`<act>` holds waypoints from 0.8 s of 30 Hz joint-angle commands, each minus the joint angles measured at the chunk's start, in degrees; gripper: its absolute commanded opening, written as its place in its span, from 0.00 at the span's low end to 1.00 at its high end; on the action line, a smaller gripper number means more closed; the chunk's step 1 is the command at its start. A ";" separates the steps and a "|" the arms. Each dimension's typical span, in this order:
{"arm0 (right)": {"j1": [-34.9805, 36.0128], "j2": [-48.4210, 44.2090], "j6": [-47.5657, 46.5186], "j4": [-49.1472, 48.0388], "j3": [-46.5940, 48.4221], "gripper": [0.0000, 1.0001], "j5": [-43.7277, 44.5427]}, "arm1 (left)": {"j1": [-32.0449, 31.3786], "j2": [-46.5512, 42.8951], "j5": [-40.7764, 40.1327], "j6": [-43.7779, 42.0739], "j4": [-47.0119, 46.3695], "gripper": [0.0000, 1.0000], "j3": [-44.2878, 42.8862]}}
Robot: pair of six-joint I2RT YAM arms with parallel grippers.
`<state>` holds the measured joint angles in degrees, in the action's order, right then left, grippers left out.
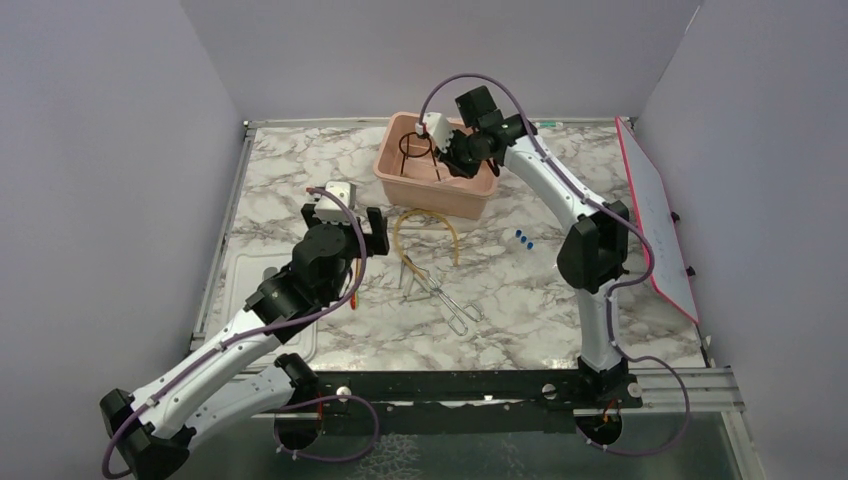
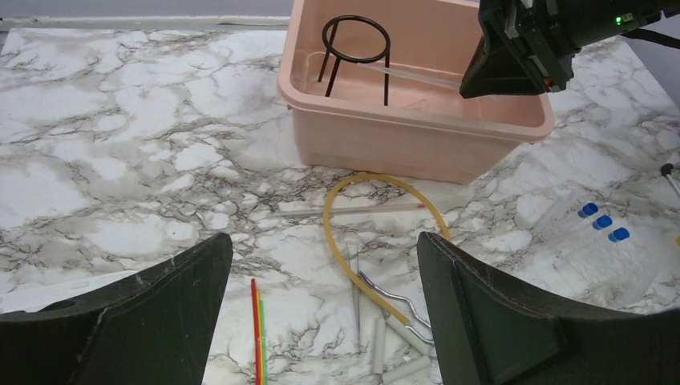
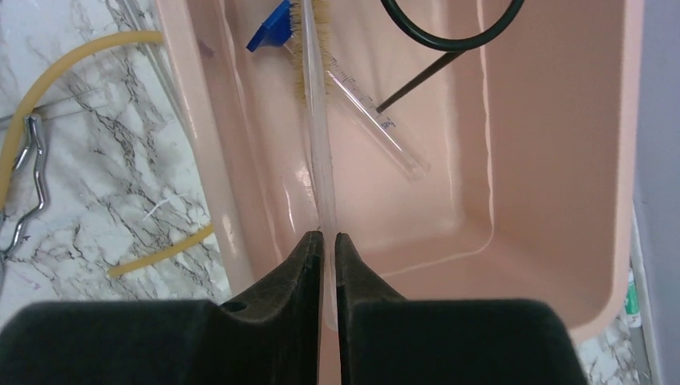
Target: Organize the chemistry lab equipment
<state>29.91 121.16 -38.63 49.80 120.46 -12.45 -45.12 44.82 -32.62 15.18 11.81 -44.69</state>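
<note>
Over the pink tub [image 3: 545, 160], the right gripper [image 3: 329, 237] has its fingers almost pressed together, pinching the clear stem of a test-tube brush [image 3: 314, 120]. The stem's lower end shows between the black fingers, and its tan bristles run off the top edge. Beside them sits a blue piece [image 3: 271, 34], partly cut off and hard to identify. A graduated glass tube [image 3: 373, 120] lies slanted on the tub floor. In this wrist view only part of the hoop and one leg of the black wire ring stand [image 3: 449, 32] show. It stands upright at the tub's left end.

From above, the right fingers are masked by the wrist itself. The left gripper [image 2: 325, 321] hangs over the marble table [image 2: 120, 120] with fingers spread wide, holding nothing. Below it lie the curved tan rubber tube [image 2: 377, 180], just in front of the tub, and the silver tongs [image 2: 401, 309], whose handles the frame cuts off. A red-orange rod [image 2: 257, 329] lies there too. Three blue caps [image 2: 601, 222] lie to the right. Their clear bodies nearly vanish against the marble.
</note>
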 commanded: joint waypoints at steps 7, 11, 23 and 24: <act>-1.54 7.03 -1.16 5.20 5.57 0.25 -5.56 | -0.05 3.80 -0.72 -1.03 -3.95 0.88 -1.80; -2.47 6.09 2.40 5.67 8.38 0.41 -9.37 | 0.02 4.25 -0.43 -0.66 -4.10 0.88 -1.99; -1.92 -10.69 23.87 -7.81 -2.65 0.45 -12.79 | 0.12 1.42 -0.88 0.32 -2.06 0.88 -3.58; -1.06 -13.22 26.79 -10.65 -6.52 0.45 -12.37 | 0.15 0.89 -1.46 0.03 -1.66 0.88 -3.95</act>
<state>27.42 116.71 -24.73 48.21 121.58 -22.79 -45.12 48.64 -32.58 15.25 10.07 -45.04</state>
